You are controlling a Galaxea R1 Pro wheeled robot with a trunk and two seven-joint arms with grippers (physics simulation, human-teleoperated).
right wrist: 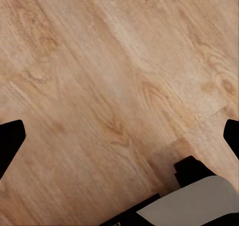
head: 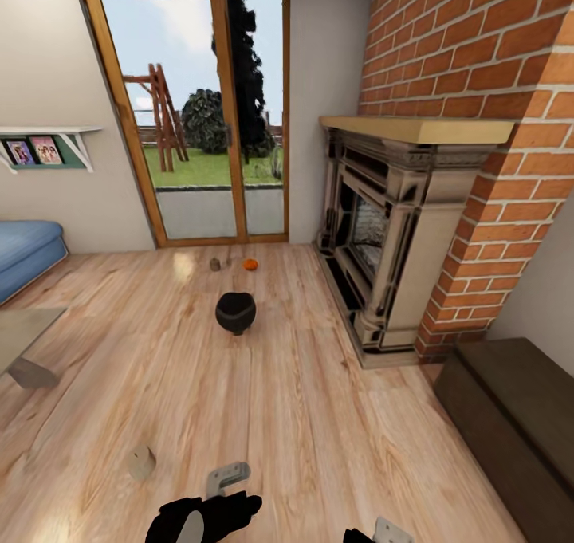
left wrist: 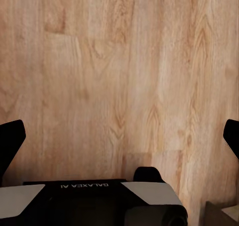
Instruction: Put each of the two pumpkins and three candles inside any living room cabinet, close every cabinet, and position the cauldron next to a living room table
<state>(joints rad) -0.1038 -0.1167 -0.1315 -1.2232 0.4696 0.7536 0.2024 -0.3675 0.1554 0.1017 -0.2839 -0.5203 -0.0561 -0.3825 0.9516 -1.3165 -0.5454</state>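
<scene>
Daylight comes in through the glass door (head: 195, 116) at the upper left of my head view, bright and even, and leaves a pale sheen on the wood floor (head: 263, 415) just below it. Shadows are soft and faint. Straight lines bow toward the edges, and the brick chimney (head: 470, 72) leans at upper right. My wrist views show evenly lit, slightly soft floorboards with no glare

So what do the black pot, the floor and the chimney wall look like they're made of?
The pot looks like matt black metal, maybe cast iron: dull, with hardly any shine. The floor looks like pale wood planks or laminate, with visible grain and board seams. The chimney wall looks like red brick with pale mortar lines.
</scene>
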